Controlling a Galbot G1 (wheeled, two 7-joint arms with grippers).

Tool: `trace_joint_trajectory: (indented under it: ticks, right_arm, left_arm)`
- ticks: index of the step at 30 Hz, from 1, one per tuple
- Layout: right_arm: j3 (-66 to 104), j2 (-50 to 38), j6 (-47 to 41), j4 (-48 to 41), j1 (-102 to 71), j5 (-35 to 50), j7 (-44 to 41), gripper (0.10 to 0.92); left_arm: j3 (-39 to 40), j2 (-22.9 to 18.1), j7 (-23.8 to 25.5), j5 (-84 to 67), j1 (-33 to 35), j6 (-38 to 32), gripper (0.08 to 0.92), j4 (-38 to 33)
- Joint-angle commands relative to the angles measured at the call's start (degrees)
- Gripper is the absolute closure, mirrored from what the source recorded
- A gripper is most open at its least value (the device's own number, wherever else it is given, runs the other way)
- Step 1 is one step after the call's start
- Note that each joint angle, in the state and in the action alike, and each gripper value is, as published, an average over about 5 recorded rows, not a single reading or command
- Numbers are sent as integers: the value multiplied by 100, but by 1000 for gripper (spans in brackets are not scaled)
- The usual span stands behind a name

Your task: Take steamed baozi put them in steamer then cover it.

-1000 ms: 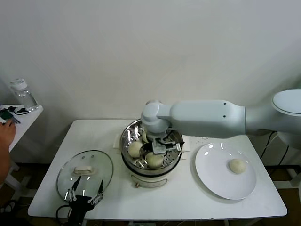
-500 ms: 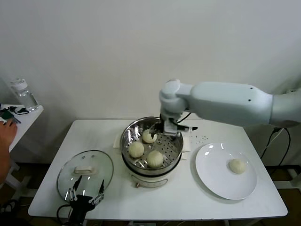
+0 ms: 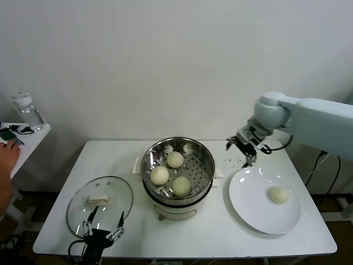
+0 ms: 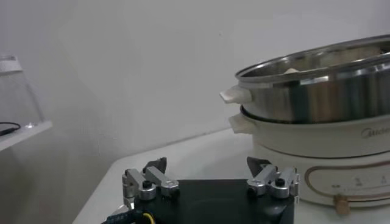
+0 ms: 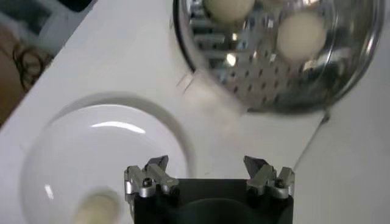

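White worktop [image 3: 220,232] against a plain wall. Right hand [image 3: 242,148]: fingers apart, empty, above the plate's [image 3: 242,204] far edge. Last baozi [image 3: 278,194]: on the plate; likely light, soft, dentable; grip gently across its sides. Steamer [image 3: 207,165]: holds three baozi. Left hand [image 3: 101,228]: parked, fingers apart, beside the cover [image 3: 118,193].

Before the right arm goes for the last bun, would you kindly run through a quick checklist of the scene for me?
1. Right gripper open and empty, above the table between steamer and plate: ok.
2. Last baozi on the white plate, nothing covering it: ok.
3. Free space in the steamer beside its three buns: ok.
4. Cover off the steamer, flat on the table: ok.
5. Left gripper open, parked by the cover at the table's near edge: ok.
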Motion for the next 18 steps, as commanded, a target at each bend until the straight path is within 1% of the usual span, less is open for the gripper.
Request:
trace_joint_trajectory:
  ticks: [1,7,12,18]
  right_arm:
    - [1641,-1430,-755,-546,-2233,-562,-191,203]
    - [2945,-1374,-526,-1101,-3723,-1411,-244,203]
    - [3644,-1149,-390,-1650,-4350,-1727,-260,203]
    - [4045,-851,-281,-2027,-4628,-1881,-263,203]
  left_arm:
    - [-14,-18,0,67,32,8,177,-5]
    - [-55,-35,-4,74,88,3,177,7]
    - [-78,-54,-5,96,88,18,177,17]
    - [-68,-81,-4,156,45,39,177,75]
